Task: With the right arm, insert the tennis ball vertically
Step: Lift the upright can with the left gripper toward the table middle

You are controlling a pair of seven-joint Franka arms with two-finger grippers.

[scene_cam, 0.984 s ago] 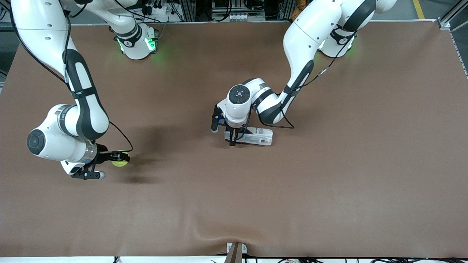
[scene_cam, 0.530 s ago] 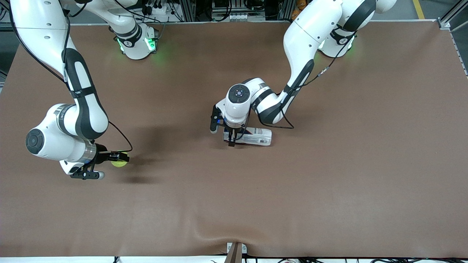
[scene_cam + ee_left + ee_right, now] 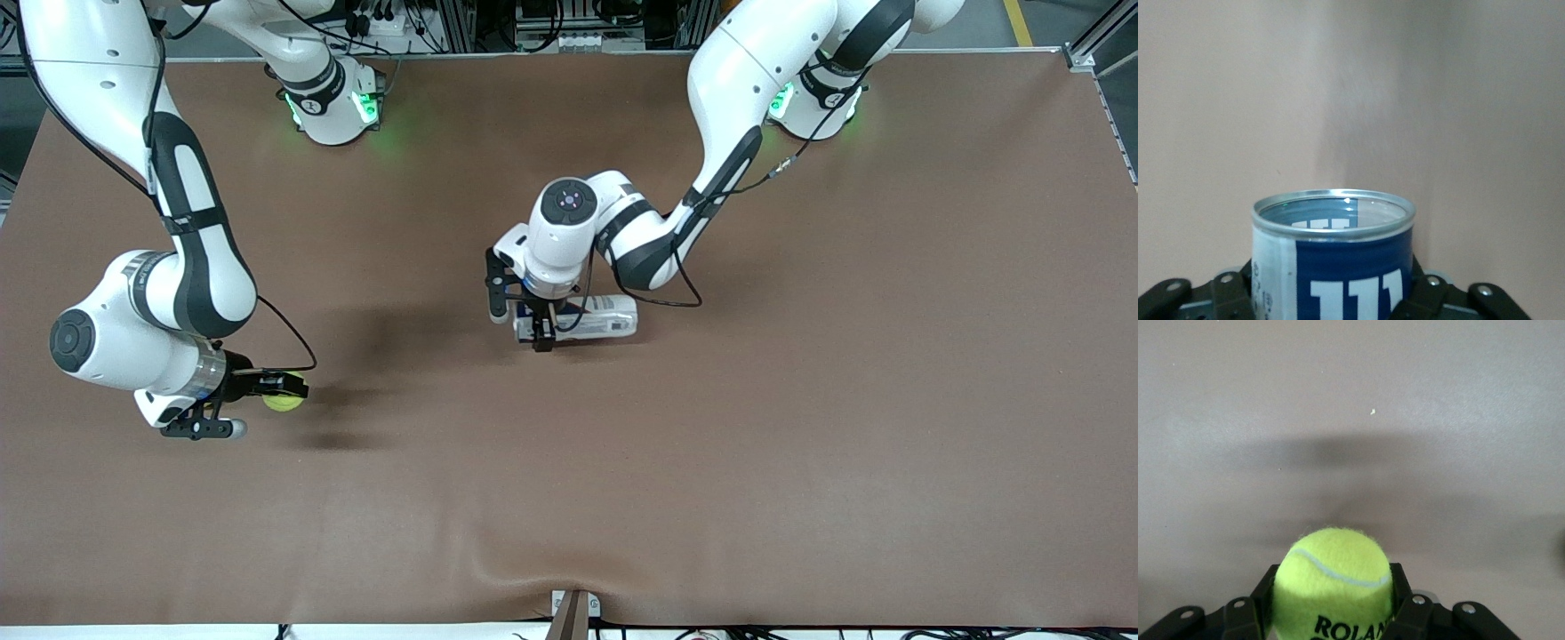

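Front view: right end effector (image 3: pixel 277 388) pinches the tennis ball (image 3: pixel 285 400) over the brown bench (image 3: pixel 800 400), toward the right arm's end; left end effector (image 3: pixel 542 331) clamps a lying can (image 3: pixel 597 317) mid-bench. Left wrist: can's (image 3: pixel 1333 257) open rim shows, fingers (image 3: pixel 1426 299) pressed to its sides. Right wrist: ball (image 3: pixel 1333 583) sits betw. fingers (image 3: pixel 1413 617).

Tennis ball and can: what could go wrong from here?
1. The can lies on its side in the left gripper; it must be stood upright before a vertical insert.
2. The right gripper grips the tennis ball low, so it might slip.
3. The can's mouth looks snug.
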